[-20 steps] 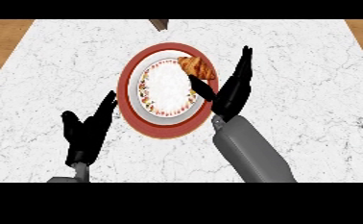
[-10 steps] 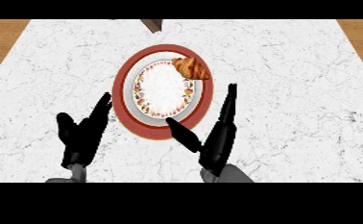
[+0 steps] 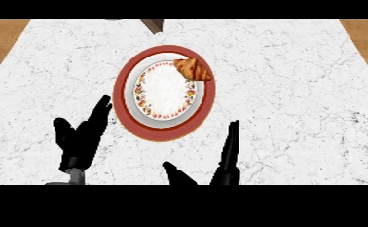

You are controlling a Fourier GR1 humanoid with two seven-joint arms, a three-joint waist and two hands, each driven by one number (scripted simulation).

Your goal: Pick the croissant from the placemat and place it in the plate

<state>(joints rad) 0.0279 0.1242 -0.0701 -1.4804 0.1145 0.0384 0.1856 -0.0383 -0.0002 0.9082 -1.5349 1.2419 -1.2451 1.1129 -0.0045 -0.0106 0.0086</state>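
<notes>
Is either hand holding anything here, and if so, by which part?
Nothing is held. The left hand and the right hand are both open, apart from the croissant, which lies on the upper right rim of the plate.

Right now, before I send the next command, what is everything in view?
counter: one, white marbled, fills the view
placemat: one, red, round, mid-counter
plate: one, white with flowered band, on the placemat
croissant: one, golden brown, on the plate's upper right rim
dark object: one, grey-brown, cut off at the top edge
left hand: one, black, open, lower left of the placemat
right hand: one, black, open, at the lower edge
</notes>
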